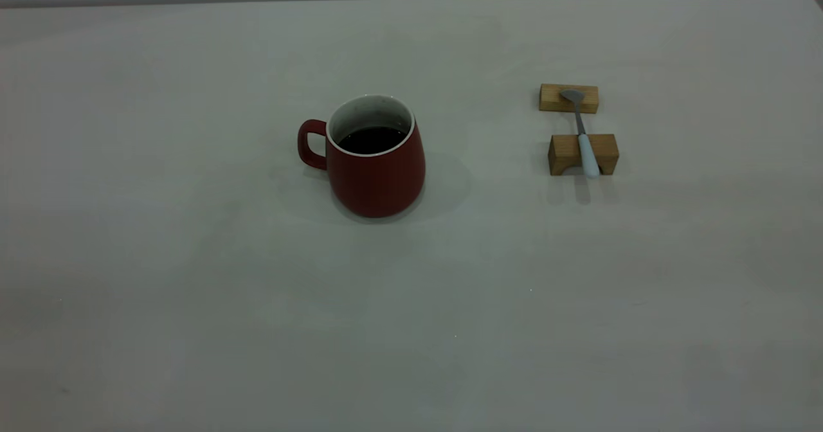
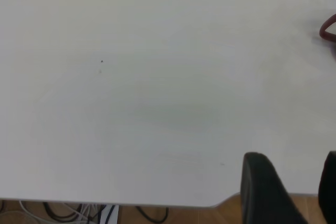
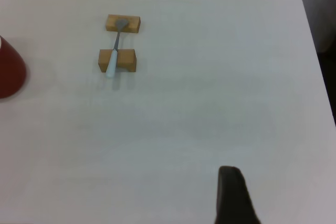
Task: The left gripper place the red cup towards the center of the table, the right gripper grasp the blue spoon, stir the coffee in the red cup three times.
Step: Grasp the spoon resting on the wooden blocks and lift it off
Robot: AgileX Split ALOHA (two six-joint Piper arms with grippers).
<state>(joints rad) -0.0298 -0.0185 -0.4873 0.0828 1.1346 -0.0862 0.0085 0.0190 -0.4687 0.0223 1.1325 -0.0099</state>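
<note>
The red cup [image 1: 376, 168] stands upright near the middle of the table [image 1: 193, 303], its handle toward the left arm's side and dark coffee [image 1: 371, 139] inside. To its right the blue spoon [image 1: 582, 133] lies across two wooden blocks, bowl on the far one. Neither gripper shows in the exterior view. In the left wrist view my left gripper [image 2: 293, 156] hangs partly closed over the table's edge, far from the red cup [image 2: 328, 29]. In the right wrist view one black finger [image 3: 231, 192] of my right gripper shows, well short of the blue spoon [image 3: 114, 51] and the red cup [image 3: 9, 72].
The far wooden block [image 1: 569, 98] and the near wooden block [image 1: 583, 154] hold the spoon off the tabletop. Cables [image 2: 79, 211] lie on the wooden floor below the table's edge in the left wrist view. The table's right edge [image 3: 310, 40] runs beside a dark strip.
</note>
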